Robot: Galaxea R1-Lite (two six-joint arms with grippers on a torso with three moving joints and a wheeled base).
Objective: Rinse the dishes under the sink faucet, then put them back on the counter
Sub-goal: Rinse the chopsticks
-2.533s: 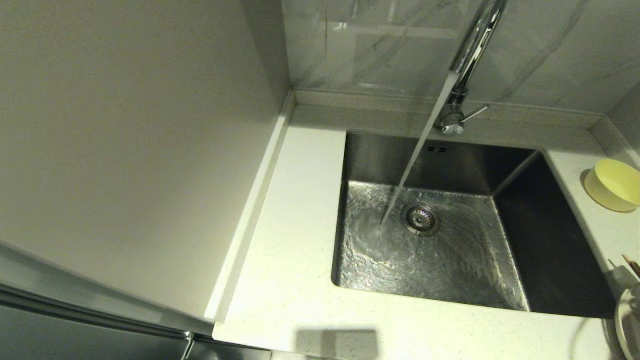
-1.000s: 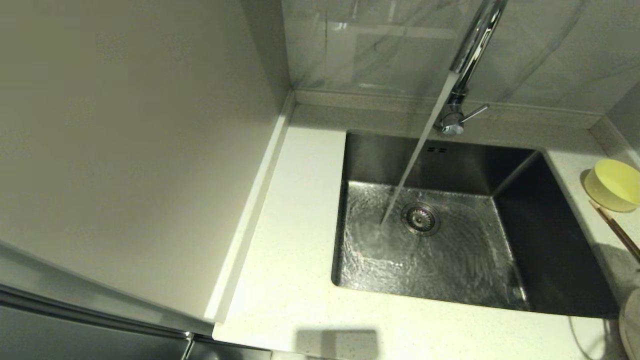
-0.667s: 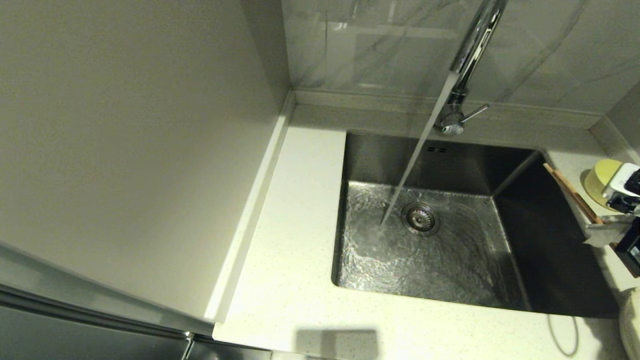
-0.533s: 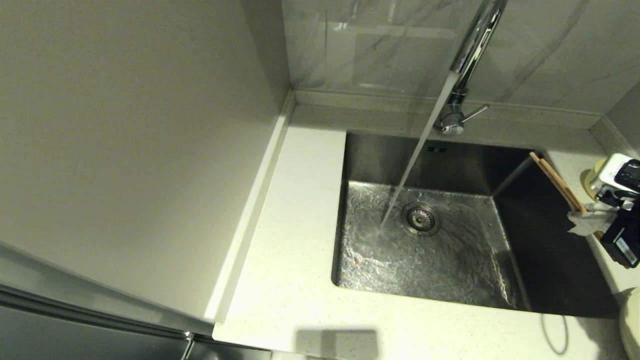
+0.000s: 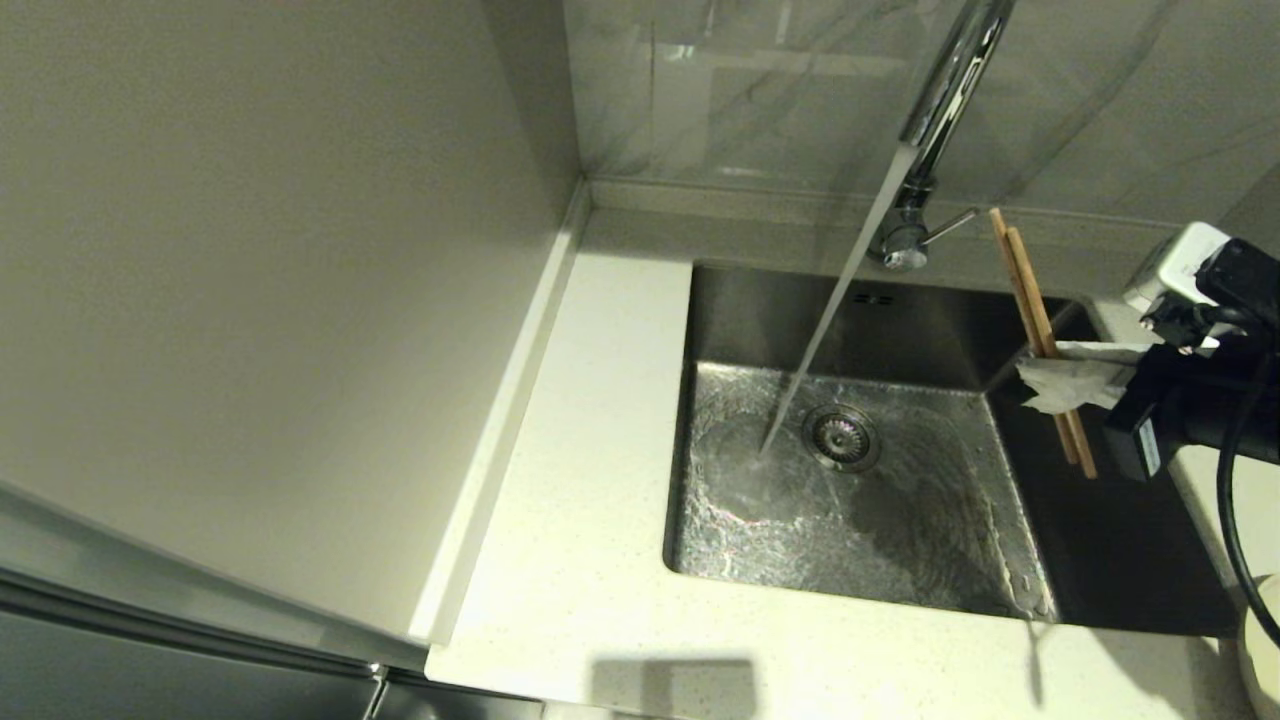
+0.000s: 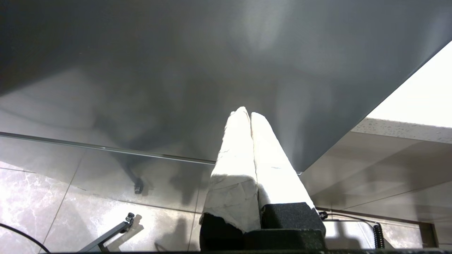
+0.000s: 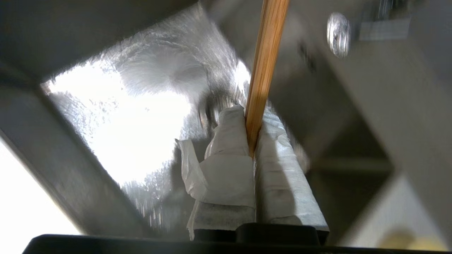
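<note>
From the head view, you are seeing the right claw (image 5: pixel 1040 372) reaching in over the right side of the sink (image 5: pixel 870 440), its white-wrapped fingers (image 5: pixel 1075 385) pinching the chopsticks (image 5: pixel 1040 330) near their middle. The 2 sticks are lying side by side and tilting steeply, the upper ends leaning toward the back wall and the lower ends hanging over the dark right part of the basin. The faucet (image 5: pixel 935 120) is running, its stream (image 5: pixel 830 310) falling to the sink floor just left of the drain strainer (image 5: pixel 843 437), well apart from the chopsticks. The worktop (image 5: pixel 590 450) is wrapping around the basin, and the rim of the plate (image 5: pixel 1262 640) is showing at the lower right edge. You are not seeing the left arm in this view. From the left wrist view, the left claw (image 6: pixel 247 114) is parked low, away from the sink, its 2 wrapped fingers (image 6: pixel 235 165) pressed together on nothing, pointing at a dark cabinet panel (image 6: pixel 212 70) above a tiled floor (image 6: pixel 70 211). From the right wrist view, the right claw (image 7: pixel 251 120) is clamping the chopsticks (image 7: pixel 265 67) between its pads, with the wet, glaring sink floor (image 7: pixel 141 116) lying beyond them.
</note>
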